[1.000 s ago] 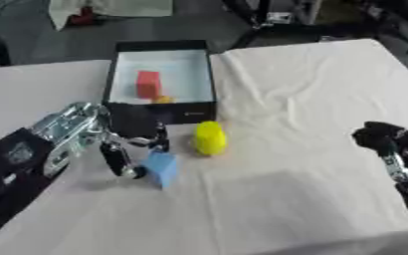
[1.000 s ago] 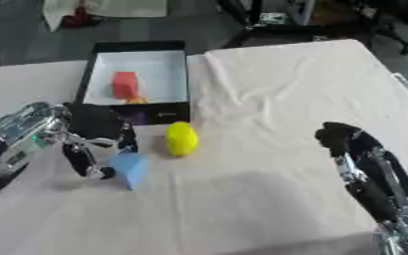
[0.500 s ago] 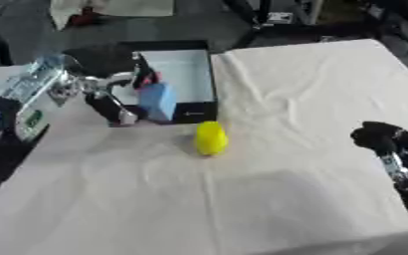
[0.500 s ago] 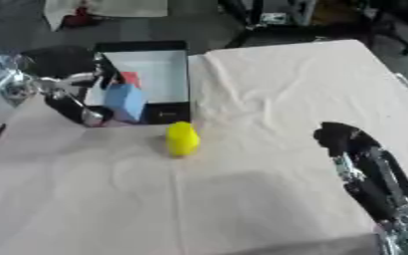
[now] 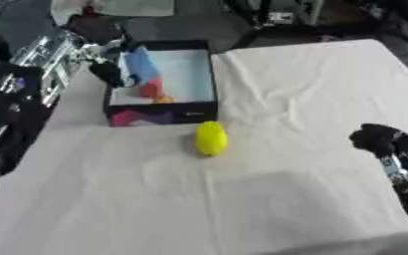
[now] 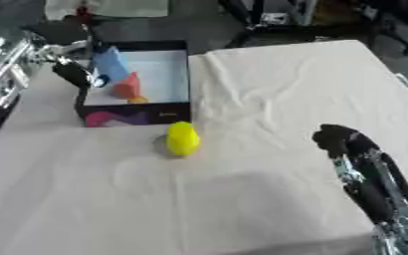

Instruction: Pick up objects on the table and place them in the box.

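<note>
Fingers of left hand (image 5: 112, 74) seemingly release blue block (image 5: 142, 62) over box (image 5: 203, 69) edge.

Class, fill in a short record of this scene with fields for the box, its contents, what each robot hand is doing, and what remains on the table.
box: black box with a pale floor, at the back of the white-clothed table, a little left of centre
in box: red block and a small orange piece
left robot hand: left robot hand over the box's left wall, fingers open, letting go of the blue block
right robot hand: right robot hand idle at the right edge, holding nothing, fingers unclear
left on table: yellow object just in front of the box
</note>
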